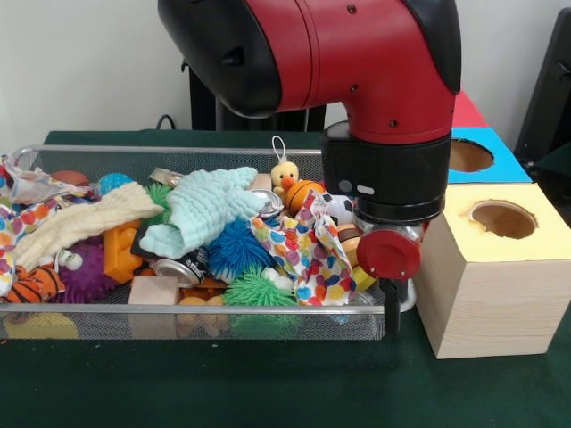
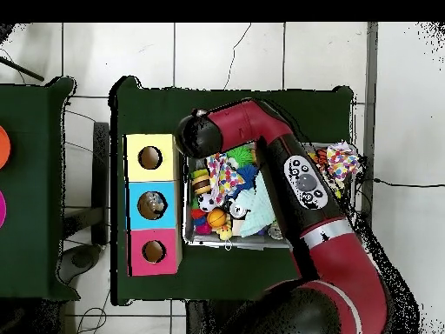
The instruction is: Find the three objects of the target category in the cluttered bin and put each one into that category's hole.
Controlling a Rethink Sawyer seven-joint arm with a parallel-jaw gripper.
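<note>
Mesh bin (image 1: 192,321) of toys — green spiky ball (image 1: 259,290) in front, arm (image 1: 393,134) at its box-side end, jaws' state unclear.

One wire bin (image 1: 178,312) holds the toys. Three boxes with round holes stand beside it: one yellow (image 2: 149,157), one blue (image 2: 152,205), one pink (image 2: 154,251). One duck (image 1: 285,177), one soccer ball (image 1: 339,209).

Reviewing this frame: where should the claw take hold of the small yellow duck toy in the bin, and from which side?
Probably the yellow duck's round head, from straight above: it sits upright and proud of the clutter, with the orange ball tight against its body. The thin loop on top looks too slight to pinch.
</note>
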